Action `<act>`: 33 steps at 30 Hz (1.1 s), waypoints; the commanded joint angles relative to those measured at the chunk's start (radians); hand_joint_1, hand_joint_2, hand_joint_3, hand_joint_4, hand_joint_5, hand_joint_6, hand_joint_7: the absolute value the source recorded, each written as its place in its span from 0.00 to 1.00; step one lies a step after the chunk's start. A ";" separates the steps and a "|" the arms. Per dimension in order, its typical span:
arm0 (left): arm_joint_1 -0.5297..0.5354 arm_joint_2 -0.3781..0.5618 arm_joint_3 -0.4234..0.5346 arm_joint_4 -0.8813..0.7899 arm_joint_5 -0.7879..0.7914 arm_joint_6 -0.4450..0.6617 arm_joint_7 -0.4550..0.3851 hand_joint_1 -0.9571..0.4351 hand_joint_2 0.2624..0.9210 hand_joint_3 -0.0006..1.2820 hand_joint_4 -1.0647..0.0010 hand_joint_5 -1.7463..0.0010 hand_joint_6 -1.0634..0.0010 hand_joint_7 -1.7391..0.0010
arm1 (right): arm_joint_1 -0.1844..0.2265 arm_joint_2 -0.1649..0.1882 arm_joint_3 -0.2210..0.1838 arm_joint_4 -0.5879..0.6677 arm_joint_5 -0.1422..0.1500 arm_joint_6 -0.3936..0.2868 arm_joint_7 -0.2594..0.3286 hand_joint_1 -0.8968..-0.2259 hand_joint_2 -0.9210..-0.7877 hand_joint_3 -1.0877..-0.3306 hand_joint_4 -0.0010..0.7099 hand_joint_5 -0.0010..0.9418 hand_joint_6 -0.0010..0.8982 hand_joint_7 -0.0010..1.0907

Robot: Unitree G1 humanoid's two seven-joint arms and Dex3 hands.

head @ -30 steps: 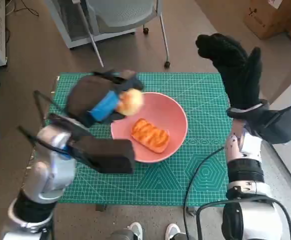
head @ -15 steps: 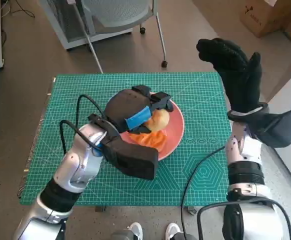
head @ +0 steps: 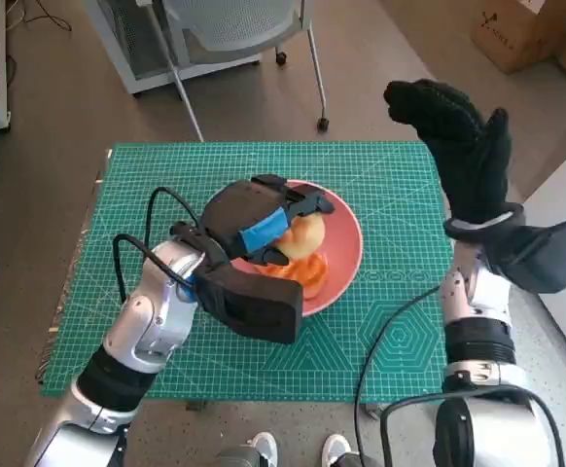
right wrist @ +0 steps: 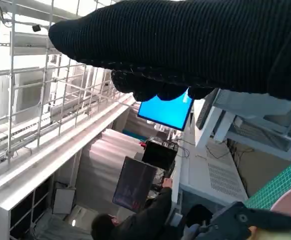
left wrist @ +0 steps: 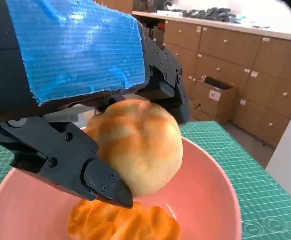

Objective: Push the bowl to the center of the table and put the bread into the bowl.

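Table [head: 400, 165] under green cutting mat [head: 380, 321]; pink bowl [head: 346, 263] on mat.

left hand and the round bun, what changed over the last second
The left hand, holding the round bun, swung from the bowl's left rim to over the pink bowl, then sank slightly toward the flat orange pastry. Its fingers still grip the bun. The bowl, the pastry and the raised right hand stayed where they were.
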 commanded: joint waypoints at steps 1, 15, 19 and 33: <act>0.019 0.018 0.030 -0.026 -0.025 -0.012 -0.004 0.36 0.93 0.00 0.82 1.00 0.75 0.91 | 0.022 0.001 0.011 -0.001 -0.015 0.008 -0.013 0.50 0.00 0.71 0.33 0.00 0.40 0.00; 0.068 0.076 0.198 -0.106 -0.230 0.019 -0.100 0.31 0.91 0.00 0.86 1.00 0.76 0.94 | 0.015 0.018 0.041 -0.014 -0.036 0.015 -0.038 0.51 0.00 0.70 0.33 0.00 0.40 0.00; 0.097 0.086 0.303 -0.132 -0.369 0.004 -0.124 0.34 0.90 0.00 0.91 1.00 0.78 0.95 | 0.013 0.019 0.051 -0.024 -0.036 0.025 -0.038 0.49 0.00 0.70 0.33 0.00 0.40 0.00; 0.080 -0.086 0.641 -0.072 -0.969 -0.069 -0.064 0.35 0.96 0.04 0.95 1.00 0.94 0.82 | -0.027 0.003 0.067 -0.045 -0.034 0.077 -0.049 0.49 0.00 0.72 0.32 0.00 0.39 0.00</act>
